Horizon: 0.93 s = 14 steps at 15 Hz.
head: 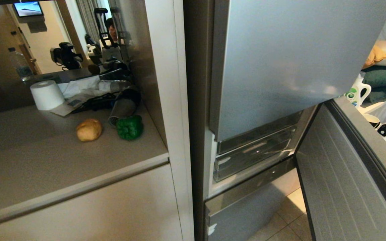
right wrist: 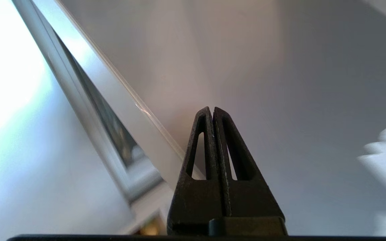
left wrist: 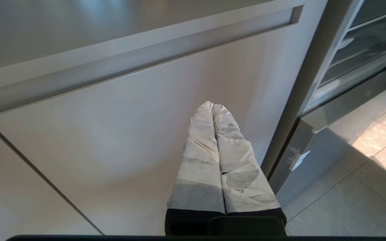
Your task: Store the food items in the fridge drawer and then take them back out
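Both food items (head: 109,129) on counter (head: 45,157)

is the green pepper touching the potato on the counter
Apart. The head view shows bare counter between the green pepper and the potato.

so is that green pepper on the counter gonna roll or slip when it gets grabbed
The green pepper looks glossy, so fingers may slip. Its lobed, lumpy shape probably wobbles rather than rolls far. It likely feels light for its size and fairly stiff.
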Motion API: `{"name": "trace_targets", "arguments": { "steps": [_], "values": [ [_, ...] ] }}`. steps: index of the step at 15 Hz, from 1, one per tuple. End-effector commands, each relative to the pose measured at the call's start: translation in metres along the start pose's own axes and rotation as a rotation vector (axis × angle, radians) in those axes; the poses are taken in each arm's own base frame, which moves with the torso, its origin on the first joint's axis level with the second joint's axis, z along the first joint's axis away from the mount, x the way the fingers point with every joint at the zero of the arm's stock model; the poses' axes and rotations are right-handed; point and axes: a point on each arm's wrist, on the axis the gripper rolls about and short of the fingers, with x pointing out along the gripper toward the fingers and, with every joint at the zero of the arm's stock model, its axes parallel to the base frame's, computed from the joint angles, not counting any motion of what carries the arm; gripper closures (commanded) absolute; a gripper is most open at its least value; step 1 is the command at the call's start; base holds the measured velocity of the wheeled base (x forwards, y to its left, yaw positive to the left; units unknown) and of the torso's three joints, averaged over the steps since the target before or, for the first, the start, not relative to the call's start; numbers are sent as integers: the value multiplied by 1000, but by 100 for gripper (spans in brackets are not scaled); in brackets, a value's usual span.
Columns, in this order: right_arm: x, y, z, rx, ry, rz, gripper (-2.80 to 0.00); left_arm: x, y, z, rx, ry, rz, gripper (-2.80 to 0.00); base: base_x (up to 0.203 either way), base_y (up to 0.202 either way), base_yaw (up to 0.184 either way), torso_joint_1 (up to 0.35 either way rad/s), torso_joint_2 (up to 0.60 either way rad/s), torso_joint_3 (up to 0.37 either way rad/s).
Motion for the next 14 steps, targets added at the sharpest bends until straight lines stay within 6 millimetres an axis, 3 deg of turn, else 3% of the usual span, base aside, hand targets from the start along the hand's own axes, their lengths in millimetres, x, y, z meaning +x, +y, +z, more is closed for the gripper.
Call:
{"name": "trace_targets", "arguments": {
  "steps": [1,5,7,11,14],
  "values": [
    [6,2,-5,-21,66,15,0,0,0,0,0,2,0,0,0,0,0,0,0,0],
    [24,10,-13,-79,243,40,0,0,0,0,0,2,0,0,0,0,0,0,0,0],
    [44,20,-14,-114,367,36,0,0,0,0,0,2,0,0,0,0,0,0,0,0],
    [111,43,-4,-188,565,-8,0,0,0,0,0,2,0,0,0,0,0,0,0,0],
    [173,58,-8,-334,592,-32,0,0,0,0,0,2,0,0,0,0,0,0,0,0]
  ]
}}
